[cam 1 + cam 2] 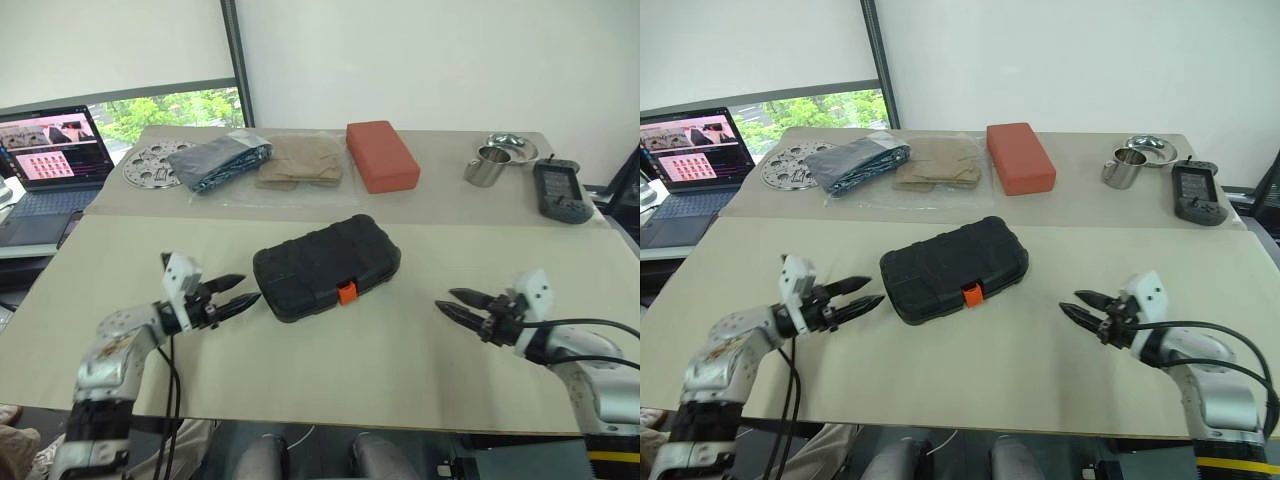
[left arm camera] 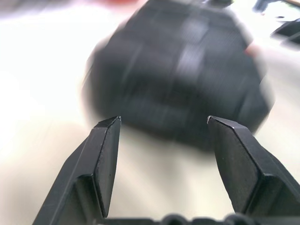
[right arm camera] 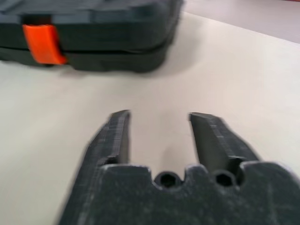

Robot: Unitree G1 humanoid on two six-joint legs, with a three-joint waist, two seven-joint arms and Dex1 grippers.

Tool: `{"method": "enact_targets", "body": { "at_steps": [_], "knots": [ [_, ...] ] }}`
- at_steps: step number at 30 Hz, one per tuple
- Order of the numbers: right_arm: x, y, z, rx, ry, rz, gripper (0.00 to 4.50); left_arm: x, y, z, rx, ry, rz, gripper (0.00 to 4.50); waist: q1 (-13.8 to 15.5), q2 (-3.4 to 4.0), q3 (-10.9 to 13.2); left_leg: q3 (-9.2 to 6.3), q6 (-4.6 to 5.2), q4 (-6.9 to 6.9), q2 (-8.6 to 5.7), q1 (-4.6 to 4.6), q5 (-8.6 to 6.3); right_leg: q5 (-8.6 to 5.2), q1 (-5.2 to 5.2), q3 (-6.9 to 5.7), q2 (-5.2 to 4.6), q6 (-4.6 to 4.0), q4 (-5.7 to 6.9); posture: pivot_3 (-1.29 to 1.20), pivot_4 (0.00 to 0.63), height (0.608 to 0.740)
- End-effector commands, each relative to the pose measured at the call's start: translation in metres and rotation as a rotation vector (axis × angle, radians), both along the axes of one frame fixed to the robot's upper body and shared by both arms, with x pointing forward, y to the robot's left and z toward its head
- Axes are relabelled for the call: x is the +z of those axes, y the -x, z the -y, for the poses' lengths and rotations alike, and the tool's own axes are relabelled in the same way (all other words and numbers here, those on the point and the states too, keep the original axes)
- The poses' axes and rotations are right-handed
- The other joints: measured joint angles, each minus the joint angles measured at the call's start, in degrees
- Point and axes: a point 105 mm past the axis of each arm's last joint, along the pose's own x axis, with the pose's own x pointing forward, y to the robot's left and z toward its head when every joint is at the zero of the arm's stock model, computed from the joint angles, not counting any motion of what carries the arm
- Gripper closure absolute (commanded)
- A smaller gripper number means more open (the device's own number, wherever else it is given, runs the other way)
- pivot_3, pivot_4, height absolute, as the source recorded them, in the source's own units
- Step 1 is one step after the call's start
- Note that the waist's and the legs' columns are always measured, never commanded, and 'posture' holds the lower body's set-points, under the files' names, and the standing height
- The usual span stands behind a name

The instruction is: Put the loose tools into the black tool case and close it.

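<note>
While both arms hang low over the near edge of the table [image 1: 420, 380], the black tool case [image 1: 327, 266] lies shut between them, orange latch [image 1: 347, 292] turned toward the robot. No loose tools are to be seen on the table, so the packing looks done; whether that latch is fully snapped home I cannot tell.

Left end effector [image 1: 240, 290]: fingers spread, nothing held, tips just beside the case's left end and aimed straight at it. Right end effector [image 1: 455, 302]: released too, empty, pointing inward at the case but well apart from its right end. The left arm is clearly the nearer.

The case's long axis runs across the table, slightly skewed, its right end swung a little farther from the robot than its left. So the two end effectors face each other roughly along that long axis, one at each short end. Any press on the lid or latch would mean coming in over the near long side.

Beyond the case: folded cloths [image 1: 260, 160], a red-orange block [image 1: 381, 154], metal cups [image 1: 497, 158], a handheld device [image 1: 560, 190].
</note>
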Motion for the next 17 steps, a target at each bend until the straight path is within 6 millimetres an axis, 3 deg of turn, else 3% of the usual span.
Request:
{"method": "enact_targets", "body": {
  "at_steps": [1, 2, 5, 10, 17],
  "knots": [
    [0.016, -0.002, 0.011, 0.040, -0.002, 0.079, 0.33, 0.012, 0.004, -0.010, 0.040, -0.048, 0.055, 1.34, 0.48, 0.04, 0.03, 0.01, 0.00, 0.00, -0.01, -0.01, 0.00, 0.00, 0.00, -0.02, -0.07, -0.01, -0.03, 0.00, 0.150, 0.740],
    [0.015, -0.002, 0.014, 0.039, 0.010, 0.081, 0.04, 0.008, 0.007, -0.012, 0.042, -0.057, 0.039, 1.34, 0.73, 0.09, 0.06, 0.04, 0.00, 0.00, -0.02, 0.00, 0.00, 0.01, 0.00, -0.02, -0.16, -0.01, -0.03, 0.00, 0.150, 0.740],
    [0.012, -0.006, 0.020, 0.023, 0.044, 0.097, 0.04, 0.000, 0.010, -0.016, 0.062, -0.073, 0.007, 1.34, 0.97, 0.15, 0.07, 0.26, 0.00, -0.03, -0.10, 0.04, 0.00, 0.01, 0.00, -0.13, -0.43, -0.03, -0.04, 0.00, 0.150, 0.740],
    [0.011, -0.007, 0.023, 0.016, 0.043, 0.112, 0.00, -0.004, 0.006, -0.020, 0.086, -0.134, 0.039, 0.01, 0.98, 0.17, 0.05, 0.31, 0.00, -0.04, -0.13, 0.00, 0.00, 0.02, 0.00, -0.22, -0.49, -0.05, -0.09, 0.00, 0.150, 0.740],
    [0.008, -0.002, 0.024, 0.003, 0.052, 0.115, 0.00, -0.007, 0.001, -0.017, 0.073, -0.193, 0.084, 0.01, 0.84, 0.18, 0.05, 0.33, 0.00, -0.08, -0.11, 0.04, 0.00, 0.04, 0.01, -0.22, -0.49, -0.07, -0.07, 0.00, 0.150, 0.740]
  ]
}}
